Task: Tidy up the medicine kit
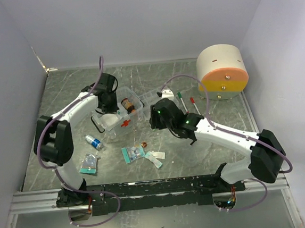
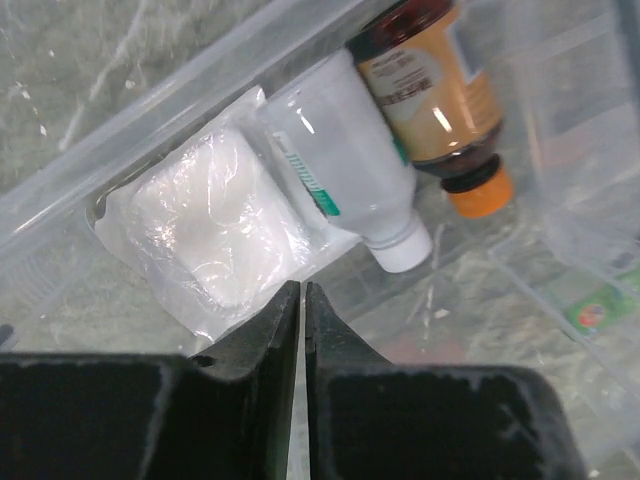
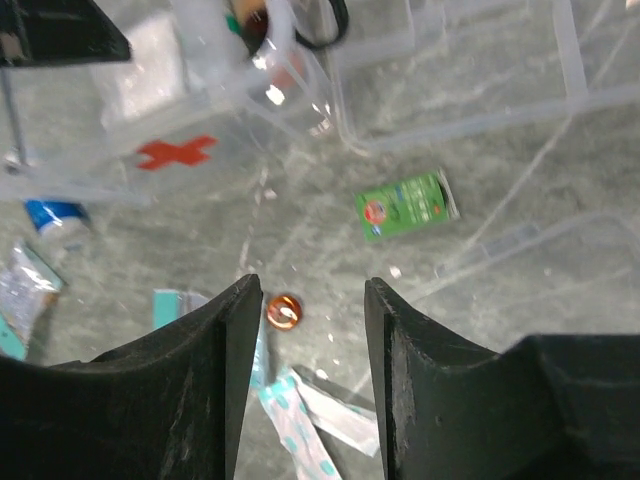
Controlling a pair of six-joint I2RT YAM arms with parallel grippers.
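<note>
The clear medicine box (image 1: 122, 122) with a red cross holds a white gauze packet (image 2: 215, 230), a white bottle (image 2: 350, 160) and an amber bottle with an orange cap (image 2: 430, 90). My left gripper (image 1: 108, 103) hangs over the box; in the left wrist view it (image 2: 301, 292) is shut with nothing between the jaws, just above the gauze packet's edge. My right gripper (image 1: 155, 117) is open and empty above the table to the right of the box. In the right wrist view it (image 3: 305, 300) hovers beside a small orange ring (image 3: 283, 311), with a green sachet (image 3: 405, 205) beyond.
A blue-labelled vial (image 1: 94, 142), teal packets (image 1: 88, 163) (image 1: 133, 153) and a white strip (image 1: 155, 157) lie in front of the box. Two pen-like sticks (image 1: 182, 100) (image 1: 194, 106) and a clear lid (image 3: 470, 70) lie behind the right gripper. A beige and orange cabinet (image 1: 222, 71) stands at the back right.
</note>
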